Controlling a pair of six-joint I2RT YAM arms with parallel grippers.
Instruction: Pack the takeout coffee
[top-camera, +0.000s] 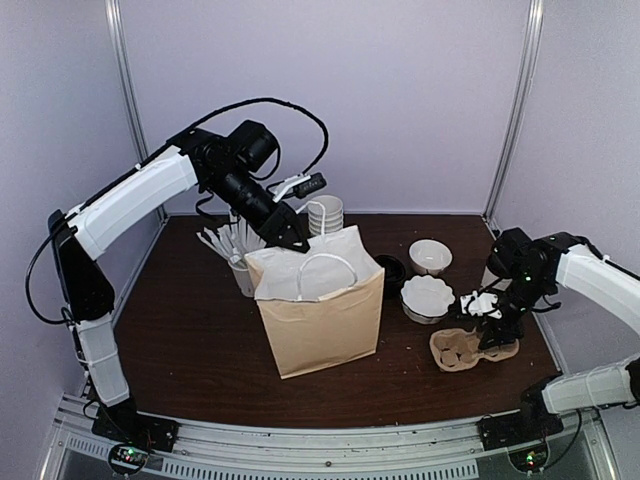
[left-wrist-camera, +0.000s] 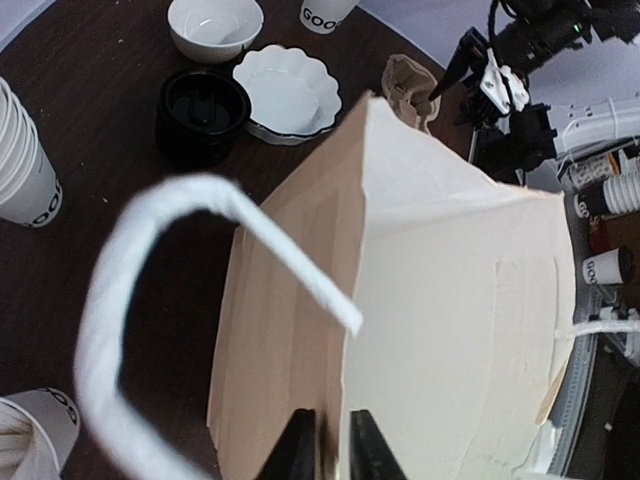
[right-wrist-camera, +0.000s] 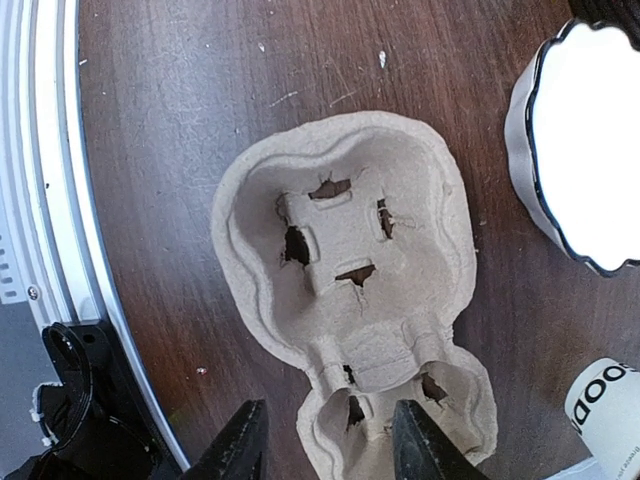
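Overhead, the left gripper (top-camera: 290, 238) sits at the back rim of the upright paper bag (top-camera: 320, 325), while the right gripper (top-camera: 493, 335) hangs over the right end of the pulp cup carrier (top-camera: 455, 352). The black lid (top-camera: 390, 270) lies just right of the bag, with a scalloped dish (top-camera: 427, 297) beside it.

From the left wrist, the fingers (left-wrist-camera: 300, 450) stand close together astride the bag's wall; whether they pinch it I cannot tell. The GOOD cup (left-wrist-camera: 325, 12) stands beyond the dish, cut off by the top edge of the view and apart from its lid.

From the right wrist, the fingers (right-wrist-camera: 240, 445) are spread, one outside the carrier's end pocket and one over it, gripping nothing. The cup (right-wrist-camera: 605, 400) shows at the lower right corner, near the carrier.
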